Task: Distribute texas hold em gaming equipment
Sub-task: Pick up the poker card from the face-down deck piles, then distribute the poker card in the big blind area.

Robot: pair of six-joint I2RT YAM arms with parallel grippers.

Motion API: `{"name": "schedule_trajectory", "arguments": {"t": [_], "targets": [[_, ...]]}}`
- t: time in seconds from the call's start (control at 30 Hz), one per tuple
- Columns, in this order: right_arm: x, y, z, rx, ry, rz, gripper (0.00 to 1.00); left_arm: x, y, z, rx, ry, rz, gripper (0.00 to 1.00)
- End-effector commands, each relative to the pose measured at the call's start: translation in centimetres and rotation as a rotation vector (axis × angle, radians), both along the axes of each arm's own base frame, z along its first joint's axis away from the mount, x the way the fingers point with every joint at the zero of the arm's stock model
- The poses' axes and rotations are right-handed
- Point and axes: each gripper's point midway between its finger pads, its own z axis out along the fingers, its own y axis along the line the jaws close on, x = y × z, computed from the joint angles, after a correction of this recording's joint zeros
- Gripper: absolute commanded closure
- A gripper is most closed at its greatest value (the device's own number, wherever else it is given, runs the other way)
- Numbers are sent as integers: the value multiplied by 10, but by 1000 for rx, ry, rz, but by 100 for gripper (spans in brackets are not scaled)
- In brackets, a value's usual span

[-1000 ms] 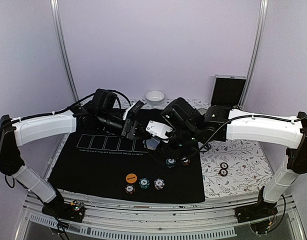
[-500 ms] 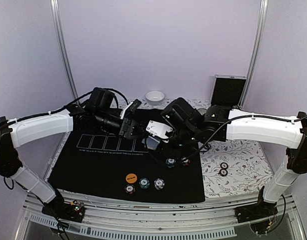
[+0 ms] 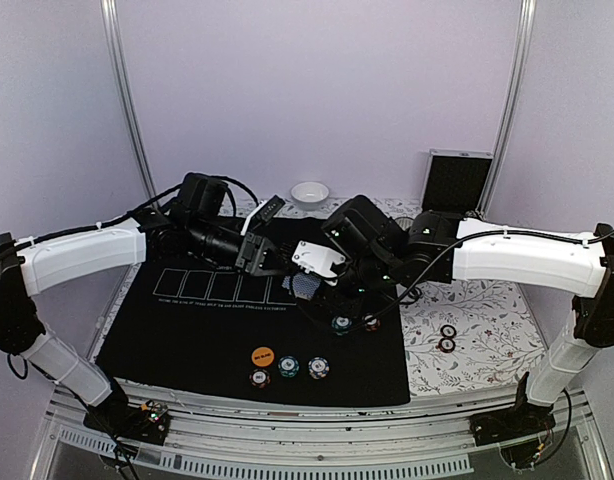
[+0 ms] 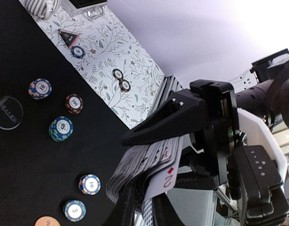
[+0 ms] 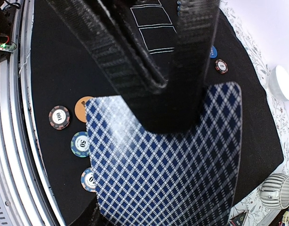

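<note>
Right gripper [image 5: 170, 106]: textured black fingers were pressed onto the deck of blue diamond-patterned playing cards [image 5: 168, 179], which was held above the black felt mat [image 3: 187, 340].
Left gripper [image 4: 144, 209]: slim dark fingers flanked the lower edge of one glossy red-pipped card [image 4: 164, 178] fanned from the deck; whether they pinched it could not be told.
Mat: round edge-striped poker chips [image 3: 289, 368] and a flat orange disc [image 3: 262, 356] lay near its front edge.
</note>
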Motion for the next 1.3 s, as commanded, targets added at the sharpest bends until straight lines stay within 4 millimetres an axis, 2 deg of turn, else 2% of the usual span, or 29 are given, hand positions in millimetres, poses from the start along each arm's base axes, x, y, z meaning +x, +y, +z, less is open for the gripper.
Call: {"name": "schedule_trajectory", "arguments": {"t": [0.0,0.07,0.6,0.87,1.0,1.27], "targets": [[3,-2,4,-1,-15,-14,91,-7,-1,23,-59,-43,-32,91],[3,-3,4,-1,-18,-15,91,-7,-1,24,-60,-44,-32,100],[7,-17,6,8,-9,-51,94,10,28,48,-103,-81,33,100],[8,-18,14,45,-2,-53,95,18,40,49,-105,-82,65,100],[9,-24,15,50,2,-67,95,40,66,43,-72,-84,172,100],[12,-35,21,68,2,-98,96,105,147,14,-72,-13,493,100]]}}
